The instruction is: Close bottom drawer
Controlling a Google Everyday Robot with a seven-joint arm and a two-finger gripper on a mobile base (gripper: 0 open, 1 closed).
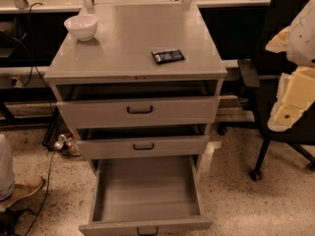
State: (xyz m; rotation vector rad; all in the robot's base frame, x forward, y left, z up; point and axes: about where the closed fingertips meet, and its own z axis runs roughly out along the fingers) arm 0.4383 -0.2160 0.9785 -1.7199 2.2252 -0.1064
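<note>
The cream-coloured gripper (291, 98) hangs at the right edge, before a black office chair (275, 58); it is wide apart. Well below and left of it, the deep grey metal bottom drawer (146, 193) stands pulled far out.

Gripper (291, 95) cropped at right edge

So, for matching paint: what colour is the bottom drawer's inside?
Plain grey bottom drawer, clearest in camera view; gripper hangs at far right.
</note>
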